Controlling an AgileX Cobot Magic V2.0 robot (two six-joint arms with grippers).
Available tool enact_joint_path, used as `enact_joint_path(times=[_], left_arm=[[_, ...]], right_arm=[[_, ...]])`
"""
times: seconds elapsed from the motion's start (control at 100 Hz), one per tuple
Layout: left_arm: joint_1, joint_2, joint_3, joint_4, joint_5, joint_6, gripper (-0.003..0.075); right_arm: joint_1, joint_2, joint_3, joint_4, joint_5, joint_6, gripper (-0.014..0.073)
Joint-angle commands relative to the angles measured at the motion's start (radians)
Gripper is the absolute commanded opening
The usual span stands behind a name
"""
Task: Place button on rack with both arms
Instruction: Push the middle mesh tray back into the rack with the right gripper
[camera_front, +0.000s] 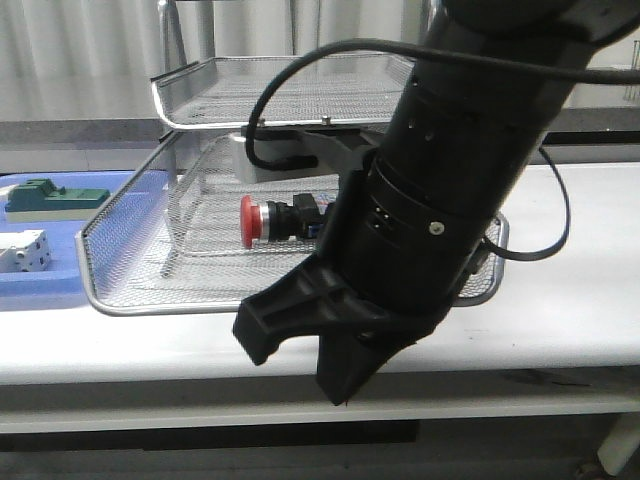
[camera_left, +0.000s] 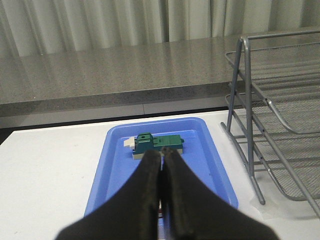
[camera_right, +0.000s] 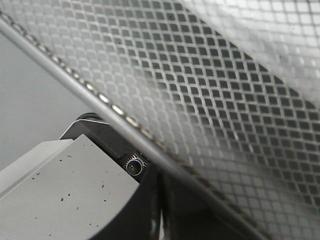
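The button (camera_front: 275, 220) lies on its side in the pulled-out lower tray of the rack (camera_front: 130, 290), with its red cap to the left. Nothing holds it. My right arm (camera_front: 450, 200) crosses the front view close to the camera and hides the rack's right half. In the right wrist view the right gripper (camera_right: 161, 220) is shut and empty, close against the rack's mesh (camera_right: 210, 90) and a tray rim. My left gripper (camera_left: 162, 156) is shut and empty over the near end of the blue tray. It does not show in the front view. The rack's frame (camera_left: 245, 100) stands to its side.
A flat blue tray (camera_front: 40, 285) left of the rack holds a green block (camera_front: 55, 197) and a white block (camera_front: 25, 250). The tray (camera_left: 210, 165) and green block (camera_left: 157, 144) also show in the left wrist view. A grey box (camera_front: 250, 160) in front of the rack is part of my right arm.
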Motion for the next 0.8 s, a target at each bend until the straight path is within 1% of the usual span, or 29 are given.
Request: enact_joint_path(times=[0.0, 0.29, 0.51, 0.79], left_arm=[[-0.006, 0.006, -0.026, -0.015, -0.066, -0.001, -0.002], [-0.006, 0.006, -0.026, -0.015, -0.066, -0.001, -0.002], [-0.006, 0.006, -0.026, -0.015, -0.066, -0.001, -0.002], [-0.006, 0.006, -0.026, -0.015, -0.066, -0.001, -0.002]], right_arm=[[-0.009, -0.031, -0.046, -0.047, -0.084, -0.008, -0.0064], [-0.03, -0.027, -0.11, -0.06, -0.093, -0.008, -0.0064], [-0.077, 0.053, -0.164, -0.072, -0.054, -0.008, -0.0064], [-0.083, 0.124, -0.252, -0.119, -0.048, -0.008, -0.0064]])
